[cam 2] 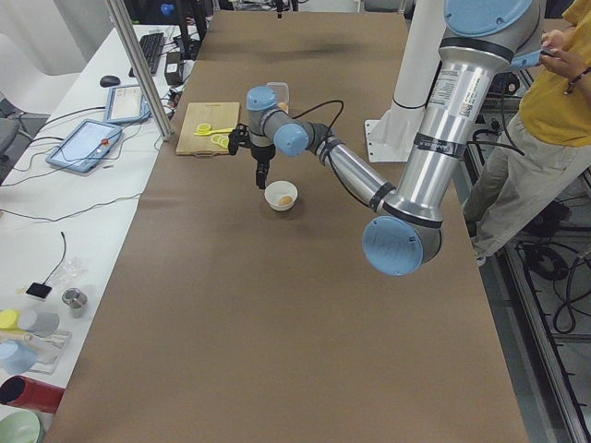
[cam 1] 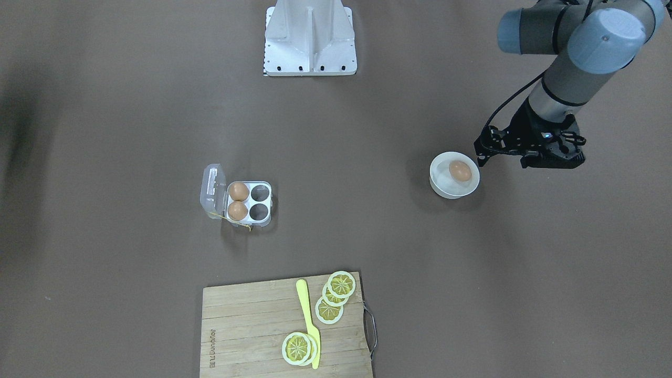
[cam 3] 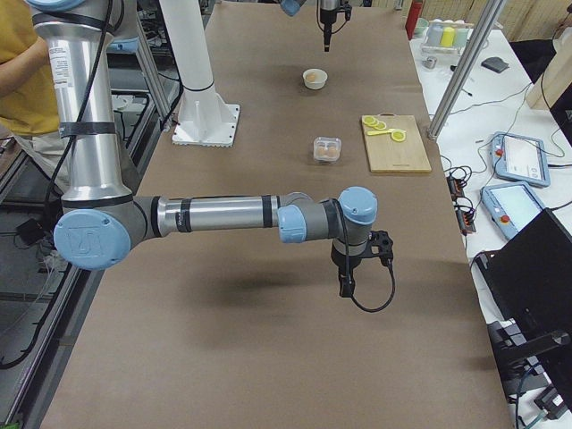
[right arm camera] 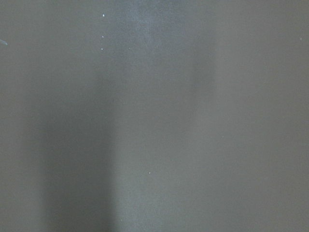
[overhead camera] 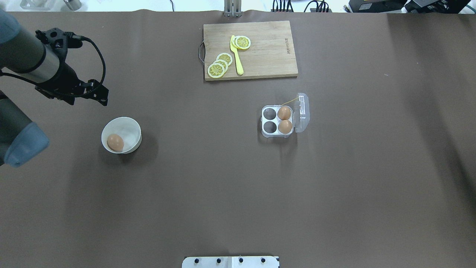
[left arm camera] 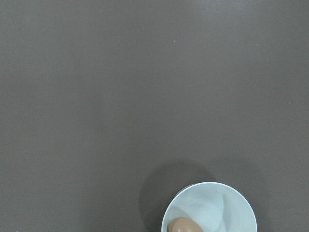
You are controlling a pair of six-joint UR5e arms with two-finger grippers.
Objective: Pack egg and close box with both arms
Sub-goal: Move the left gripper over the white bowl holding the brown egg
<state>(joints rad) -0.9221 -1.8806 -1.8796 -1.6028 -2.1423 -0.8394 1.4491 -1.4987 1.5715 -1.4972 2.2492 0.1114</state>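
Note:
One brown egg (cam 1: 460, 170) lies in a white bowl (cam 1: 445, 190), also seen as the egg (overhead camera: 115, 142) from overhead and at the bottom edge of the left wrist view. The clear box (cam 1: 249, 201) stands mid-table with its lid (cam 1: 211, 189) swung open; two eggs (cam 1: 239, 191) fill the cells next to the lid and the other two cells are bare. My left gripper (cam 1: 527, 157) hangs above the table just beside the bowl, fingers pointing down, and it is open. My right gripper (cam 3: 344, 288) hovers far from the box, seen only from the side.
A wooden cutting board (cam 1: 247, 325) with lemon slices (cam 1: 340, 284) and a yellow knife (cam 1: 308, 320) lies at the table edge across from the robot. The white stand (cam 1: 310, 42) is at the robot's side. A person (cam 2: 554, 92) stands by the left arm's base.

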